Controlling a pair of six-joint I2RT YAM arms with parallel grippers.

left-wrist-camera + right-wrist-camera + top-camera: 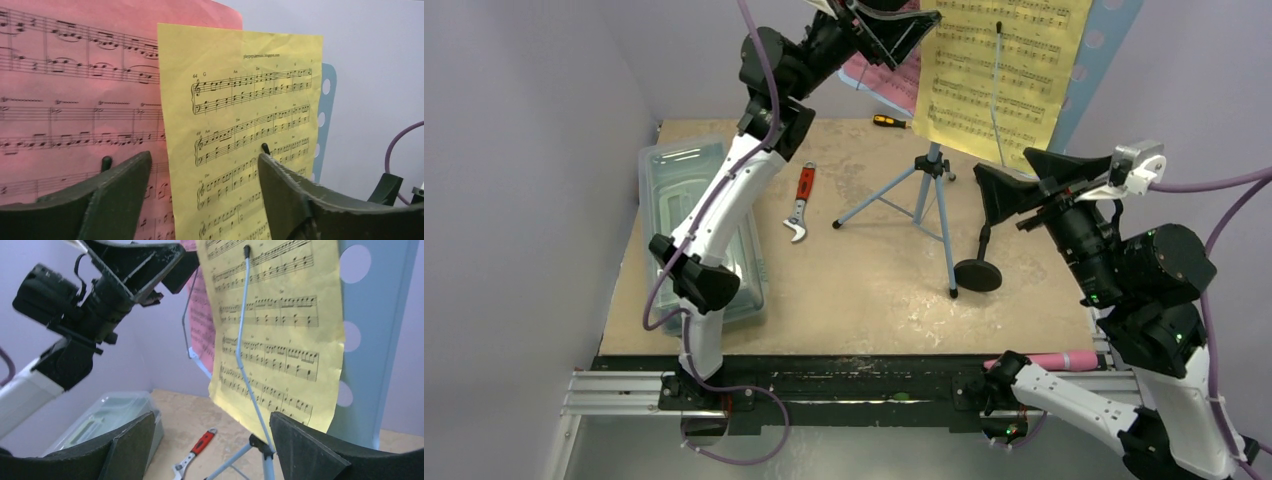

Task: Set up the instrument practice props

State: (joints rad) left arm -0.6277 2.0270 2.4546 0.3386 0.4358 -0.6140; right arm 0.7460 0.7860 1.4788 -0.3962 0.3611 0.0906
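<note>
Yellow sheet-music page (250, 100) just beyond the spread left pincer (204, 159)

Left gripper (914, 38) and right gripper (1009, 175) both raised, jaws apart.

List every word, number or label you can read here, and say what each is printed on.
"64" and "G": above the top visible staff of the yellow sheet-music page.
Header line at the top of that page: too blurred to read for sure.
Its other chord letters and bar numbers: too small.
On the pink sheet-music page: notes only, no readable words.
On the red-handled wrench and the clear box: no legible marking.
</note>
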